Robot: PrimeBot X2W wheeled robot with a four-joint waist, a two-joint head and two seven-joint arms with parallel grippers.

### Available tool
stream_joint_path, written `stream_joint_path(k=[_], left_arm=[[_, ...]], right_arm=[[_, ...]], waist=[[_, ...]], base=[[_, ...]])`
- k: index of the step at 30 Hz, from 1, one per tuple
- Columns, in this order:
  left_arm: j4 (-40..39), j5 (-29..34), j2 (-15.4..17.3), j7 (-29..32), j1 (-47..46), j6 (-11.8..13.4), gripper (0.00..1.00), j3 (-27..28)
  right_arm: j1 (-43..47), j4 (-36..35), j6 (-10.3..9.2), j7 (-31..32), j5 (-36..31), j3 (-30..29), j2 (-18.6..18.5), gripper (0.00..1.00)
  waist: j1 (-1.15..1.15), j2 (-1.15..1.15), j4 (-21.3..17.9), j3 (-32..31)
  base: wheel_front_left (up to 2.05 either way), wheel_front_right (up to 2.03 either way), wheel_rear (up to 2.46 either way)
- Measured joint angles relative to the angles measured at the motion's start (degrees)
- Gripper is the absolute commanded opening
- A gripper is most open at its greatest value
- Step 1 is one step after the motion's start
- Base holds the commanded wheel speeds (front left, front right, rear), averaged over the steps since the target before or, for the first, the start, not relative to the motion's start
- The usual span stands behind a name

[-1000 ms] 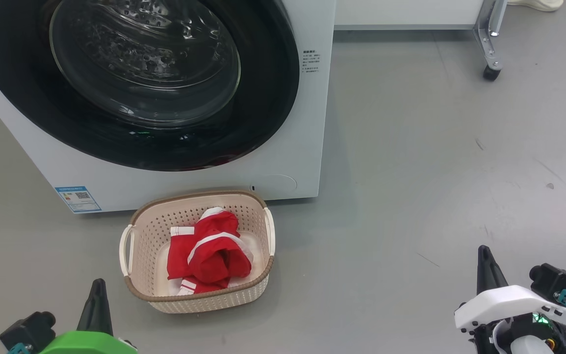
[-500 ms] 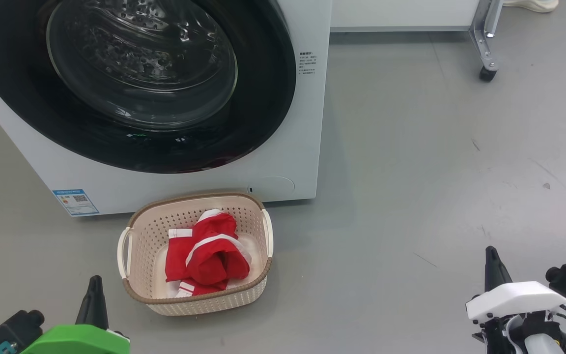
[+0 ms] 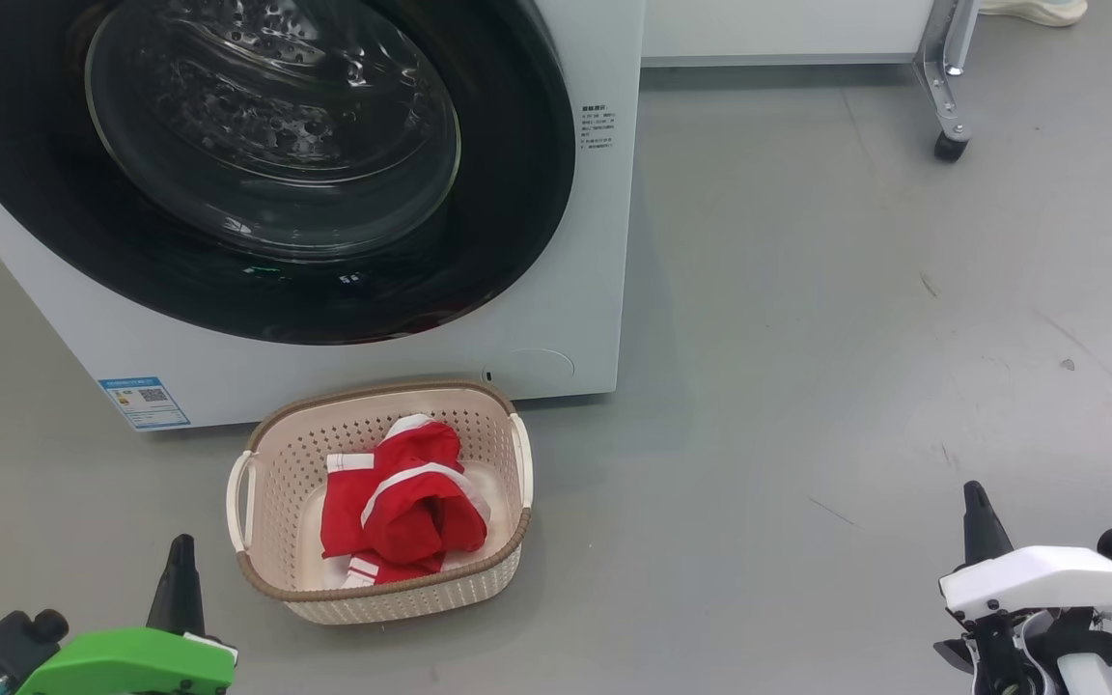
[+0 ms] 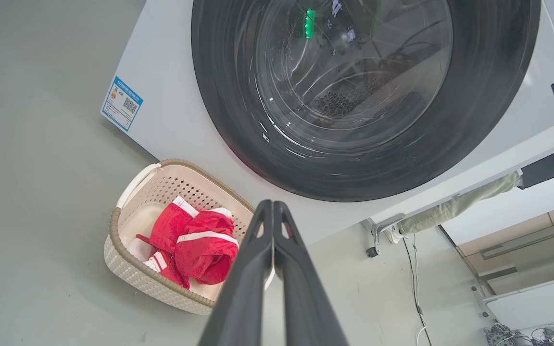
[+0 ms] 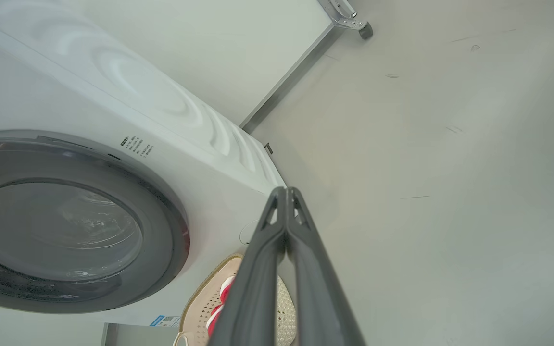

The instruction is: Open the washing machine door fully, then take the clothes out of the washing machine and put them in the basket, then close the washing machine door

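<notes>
The right gripper [image 3: 973, 497] has drifted farther from the basket [image 3: 402, 606]; both it and the left gripper [image 3: 180, 548] are pinched closed, empty. The clothes [image 3: 402, 507] lie in the basket.

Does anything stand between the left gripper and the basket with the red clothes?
Nothing visible does. The left gripper, shut, is left of the basket, apart from it, with bare floor between them. The clothes lie inside the basket.
</notes>
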Motion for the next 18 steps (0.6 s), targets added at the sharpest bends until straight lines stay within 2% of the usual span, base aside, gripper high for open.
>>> stream_joint_path(k=[18], left_arm=[[-0.55, -12.54, 0.11, 3.24, -0.95, -0.25, 0.0, 0.78]], right_arm=[[-0.81, -0.54, 1.19, 3.37, 13.16, -2.65, 0.07, 0.0]], waist=[[0.0, 0.0, -0.56, -0.35]], base=[[0.0, 0.0, 0.0]])
